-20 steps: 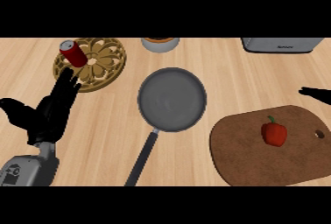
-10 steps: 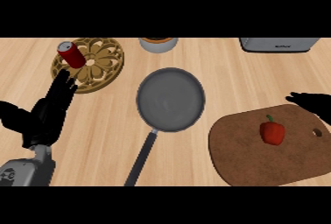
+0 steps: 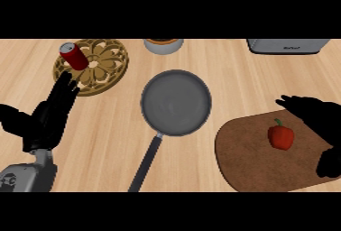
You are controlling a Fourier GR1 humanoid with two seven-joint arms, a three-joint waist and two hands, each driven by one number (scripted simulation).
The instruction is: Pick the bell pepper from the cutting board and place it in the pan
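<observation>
A red bell pepper [image 3: 281, 136] with a green stem lies on the brown round cutting board [image 3: 253, 158] at the right. The grey pan [image 3: 176, 102] sits in the middle of the counter, its handle pointing toward the lower edge. My right hand [image 3: 320, 122] hovers over the board's right side, just right of the pepper, with fingers spread and nothing held. My left hand [image 3: 50, 115] rests at the left edge, fingers straight and pointing up.
A red can [image 3: 73, 56] stands on a gold patterned trivet [image 3: 100, 67] at the upper left. A small bowl [image 3: 163, 45] sits at the top centre and a grey appliance [image 3: 288, 45] at the top right.
My right hand has come in from the right edge and moved left over the cutting board toward the pepper. The left hand and the objects have stayed put.
</observation>
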